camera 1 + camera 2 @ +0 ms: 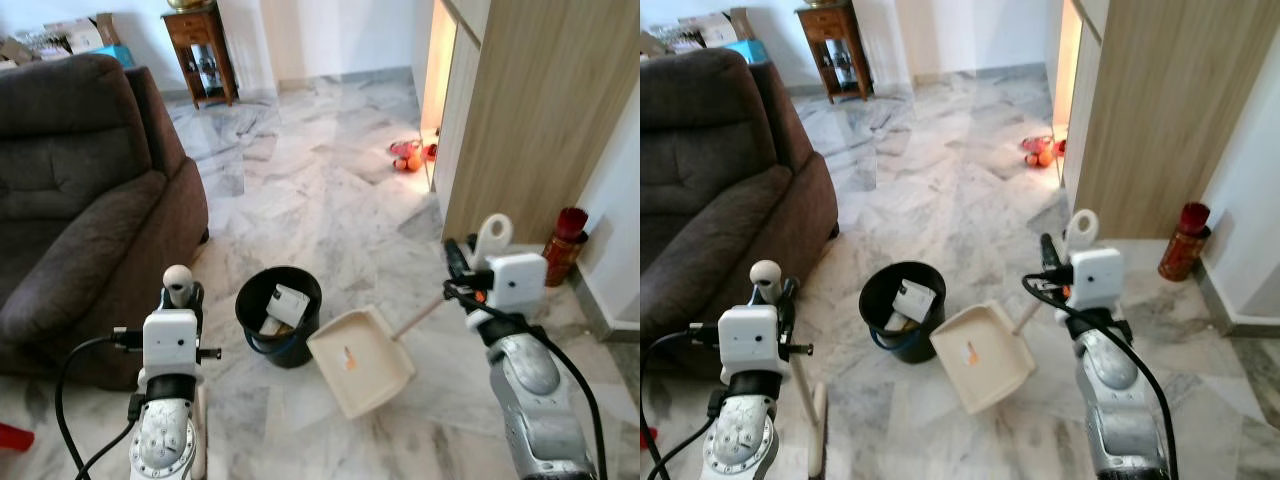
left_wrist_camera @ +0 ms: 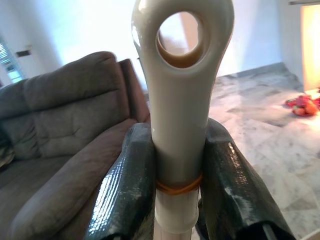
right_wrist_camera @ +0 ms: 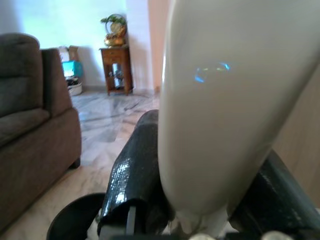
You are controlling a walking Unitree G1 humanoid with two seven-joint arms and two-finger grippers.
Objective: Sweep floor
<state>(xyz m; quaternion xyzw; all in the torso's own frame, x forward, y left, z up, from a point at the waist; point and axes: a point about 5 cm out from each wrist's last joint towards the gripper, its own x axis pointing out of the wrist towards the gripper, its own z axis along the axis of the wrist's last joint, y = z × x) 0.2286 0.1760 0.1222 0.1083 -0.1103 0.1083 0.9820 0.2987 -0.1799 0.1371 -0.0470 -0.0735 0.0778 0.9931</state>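
From the head views, the cream dustpan (image 1: 360, 362) tilts beside the black bin (image 1: 279, 315), its handle (image 1: 1078, 232) running up into the right tool (image 1: 1055, 262); tip it carelessly and the scraps miss the bin onto the marble floor (image 1: 320, 190). In the left wrist view, the left tool (image 2: 172, 195) is clamped on the broom handle (image 2: 181, 90). In the right wrist view, black fingers (image 3: 137, 170) pinch the dustpan's handle tight.
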